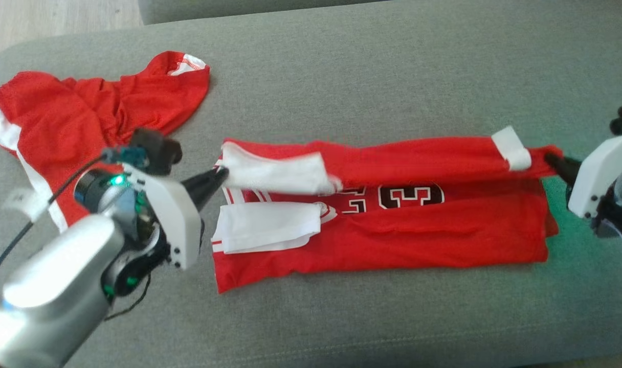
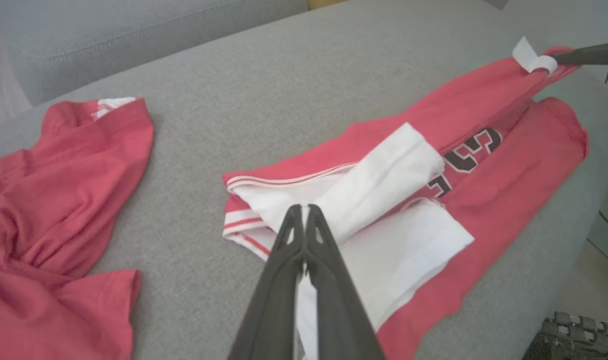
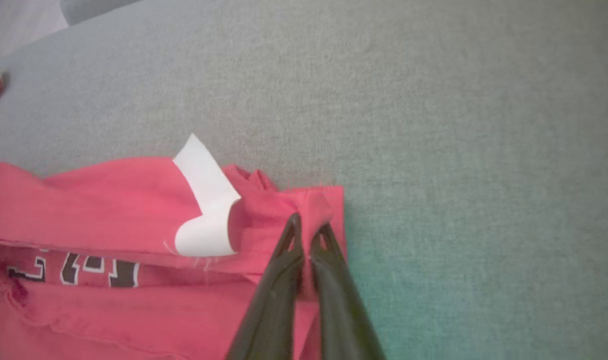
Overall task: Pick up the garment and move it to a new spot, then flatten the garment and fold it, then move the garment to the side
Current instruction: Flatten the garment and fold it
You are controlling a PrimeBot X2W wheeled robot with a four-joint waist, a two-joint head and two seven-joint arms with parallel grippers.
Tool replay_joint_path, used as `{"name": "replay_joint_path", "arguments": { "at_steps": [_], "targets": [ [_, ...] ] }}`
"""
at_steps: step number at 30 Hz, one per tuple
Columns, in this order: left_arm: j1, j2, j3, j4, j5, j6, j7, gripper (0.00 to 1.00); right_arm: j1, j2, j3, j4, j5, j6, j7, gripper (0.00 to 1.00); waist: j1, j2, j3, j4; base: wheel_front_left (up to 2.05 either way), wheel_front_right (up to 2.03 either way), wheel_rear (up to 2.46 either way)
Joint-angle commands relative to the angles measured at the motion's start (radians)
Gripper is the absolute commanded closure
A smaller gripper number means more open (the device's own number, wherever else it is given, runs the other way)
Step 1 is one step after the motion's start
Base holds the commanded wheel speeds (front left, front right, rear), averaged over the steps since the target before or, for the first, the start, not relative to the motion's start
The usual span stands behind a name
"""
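Grey sofa cushion [image 1: 372, 76] fills the scene, and the red jersey [image 1: 418, 235] lies across its middle, folded lengthwise with its far edge turned toward the near side over the number. Left claw [image 1: 220, 176] is pinched tight on the white-trimmed left end of that turned edge. Right claw [image 1: 549, 157] is clamped on the red hem corner at the right end, just beside a white label [image 1: 510, 148]. A second red garment [image 1: 86, 117] lies crumpled at the far left.
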Motion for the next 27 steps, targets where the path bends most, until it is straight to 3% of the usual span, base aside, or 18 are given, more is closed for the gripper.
{"name": "replay_joint_path", "arguments": {
  "at_steps": [1,6,16,17,18,19,21,22,27],
  "targets": [
    [-0.035,0.057,0.047,-0.044,-0.003,0.015,0.004,1.00,0.015,-0.040,-0.009,-0.039,0.009,-0.001,0.022,1.00,0.0001,-0.0001,-0.001,-0.001,0.00,0.00,0.00],
    [0.004,0.090,0.032,-0.126,-0.021,0.043,0.056,1.00,0.062,-0.052,-0.046,-0.086,0.015,-0.001,0.124,1.00,0.0001,-0.0001,-0.008,-0.004,0.00,0.00,0.00],
    [0.052,0.115,-0.017,-0.170,-0.036,0.049,0.130,1.00,0.145,-0.028,-0.134,-0.139,-0.030,-0.001,0.262,1.00,0.0001,-0.0001,-0.010,-0.012,0.00,0.00,0.00],
    [0.057,0.115,-0.022,-0.168,-0.037,0.048,0.134,1.00,0.152,-0.025,-0.148,-0.145,-0.039,-0.001,0.270,0.16,0.0001,-0.0001,-0.011,-0.013,0.00,0.00,0.00],
    [0.061,0.115,-0.026,-0.166,-0.038,0.048,0.136,1.00,0.159,-0.019,-0.168,-0.148,-0.047,-0.001,0.273,0.00,0.0001,-0.0001,-0.012,-0.015,0.00,0.00,0.00],
    [0.065,0.116,-0.031,-0.164,-0.039,0.045,0.141,0.92,0.166,-0.012,-0.186,-0.151,-0.055,-0.001,0.276,0.00,0.0001,-0.0001,-0.014,-0.015,0.00,0.00,0.00],
    [0.072,0.117,-0.038,-0.164,-0.045,0.043,0.152,0.38,0.180,0.000,-0.219,-0.163,-0.073,-0.001,0.285,0.00,0.0001,-0.0001,-0.018,-0.017,0.00,0.00,0.00],
    [0.074,0.118,-0.039,-0.165,-0.048,0.044,0.154,0.01,0.186,0.007,-0.238,-0.172,-0.082,-0.001,0.284,0.00,0.0001,-0.0001,-0.021,-0.017,0.00,0.00,0.00],
    [0.073,0.123,-0.019,-0.162,-0.042,0.062,0.121,0.00,0.213,0.049,-0.333,-0.237,-0.123,-0.001,0.242,0.00,0.0001,-0.0001,-0.039,-0.018,0.00,0.00,0.00]
  ]
}}
